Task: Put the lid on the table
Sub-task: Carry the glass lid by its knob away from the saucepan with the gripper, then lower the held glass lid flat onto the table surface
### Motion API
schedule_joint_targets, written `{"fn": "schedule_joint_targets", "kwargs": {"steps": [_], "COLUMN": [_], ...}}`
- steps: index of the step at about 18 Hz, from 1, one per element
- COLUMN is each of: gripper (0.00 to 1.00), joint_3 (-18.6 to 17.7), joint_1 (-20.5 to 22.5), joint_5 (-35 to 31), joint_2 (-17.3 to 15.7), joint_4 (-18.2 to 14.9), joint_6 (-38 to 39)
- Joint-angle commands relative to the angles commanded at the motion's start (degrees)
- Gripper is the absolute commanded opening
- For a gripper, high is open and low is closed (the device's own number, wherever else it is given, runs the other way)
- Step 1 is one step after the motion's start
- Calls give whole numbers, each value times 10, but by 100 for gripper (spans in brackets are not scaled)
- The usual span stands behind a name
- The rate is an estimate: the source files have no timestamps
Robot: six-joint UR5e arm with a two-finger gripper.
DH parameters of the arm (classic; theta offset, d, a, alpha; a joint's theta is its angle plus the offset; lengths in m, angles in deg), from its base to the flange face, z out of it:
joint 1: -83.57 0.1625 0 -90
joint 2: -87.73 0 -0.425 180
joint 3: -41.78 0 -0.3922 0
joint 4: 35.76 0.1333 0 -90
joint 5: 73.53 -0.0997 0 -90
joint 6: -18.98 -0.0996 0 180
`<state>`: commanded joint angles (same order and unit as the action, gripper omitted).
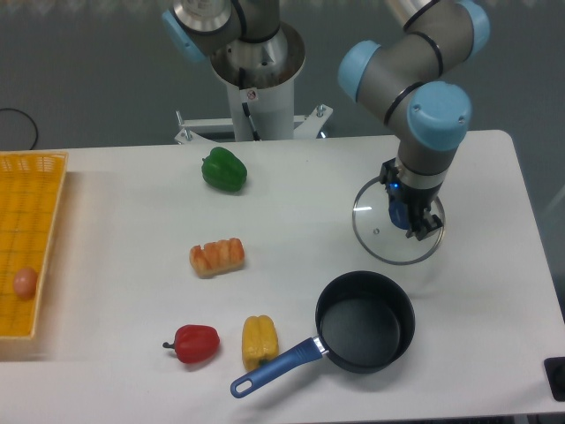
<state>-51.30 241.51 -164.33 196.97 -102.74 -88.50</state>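
Note:
The round glass lid (378, 231) with a thin metal rim is seen against the white table (300, 212), right of centre. My gripper (409, 217) is shut on its blue centre knob, which the fingers mostly hide. The lid is up and to the right of the black saucepan (365, 320), clear of its rim. Whether the lid touches the tabletop cannot be told.
The saucepan's blue handle (274, 365) points to the lower left. A green pepper (223, 170), an orange pastry (216, 255), a red pepper (194, 343) and a yellow pepper (259, 340) lie on the table. A yellow mesh tray (31, 247) holding an egg (25, 282) stands at the left edge.

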Motion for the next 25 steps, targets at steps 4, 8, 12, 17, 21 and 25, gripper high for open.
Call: {"fn": "schedule_joint_targets", "kwargs": {"steps": [4, 8, 12, 17, 21, 25], "gripper": [64, 64, 64, 64, 64, 64], "joint_3": [0, 8, 8, 8, 9, 10], "joint_1": [5, 5, 5, 19, 30, 31], "joint_5": [17, 18, 17, 17, 17, 17], "joint_2": [17, 29, 41, 53, 62, 76], "joint_4": [32, 45, 71, 88, 95, 113], "joint_6": [-17, -26, -43, -63, -80, -82]}}
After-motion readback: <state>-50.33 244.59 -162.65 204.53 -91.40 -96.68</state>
